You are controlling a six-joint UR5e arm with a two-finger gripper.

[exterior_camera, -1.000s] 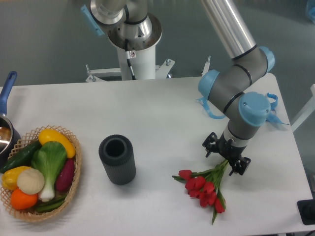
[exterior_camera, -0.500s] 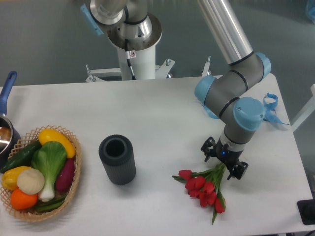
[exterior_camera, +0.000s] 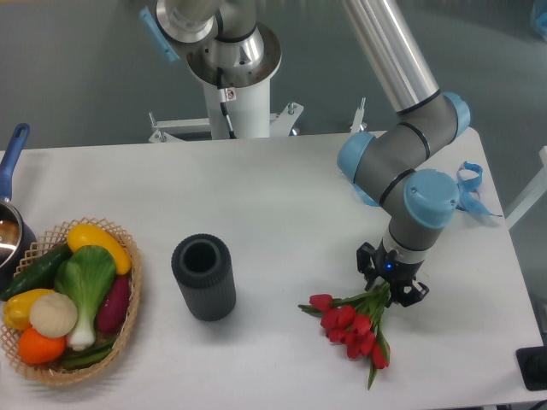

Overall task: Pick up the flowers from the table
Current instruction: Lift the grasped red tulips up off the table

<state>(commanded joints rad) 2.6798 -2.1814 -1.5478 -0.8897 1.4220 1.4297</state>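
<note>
The flowers (exterior_camera: 355, 326), red tulip-like blooms with green leaves, lie on the white table (exterior_camera: 282, 213) at the front right. Their stems run up and right under my gripper (exterior_camera: 391, 282). The gripper points straight down over the stem end, and its fingers have drawn in around the stems. The stem tips are hidden beneath the gripper body.
A dark ribbed cylinder vase (exterior_camera: 203, 277) stands left of the flowers. A wicker basket of vegetables (exterior_camera: 70, 299) sits at the front left, with a pot (exterior_camera: 10, 224) behind it. Blue ribbon scraps (exterior_camera: 472, 190) lie at the right edge, near the arm.
The gripper has lowered slightly onto the stem end and its fingers have narrowed from wide apart to close around the stems. The flowers have not shifted.
</note>
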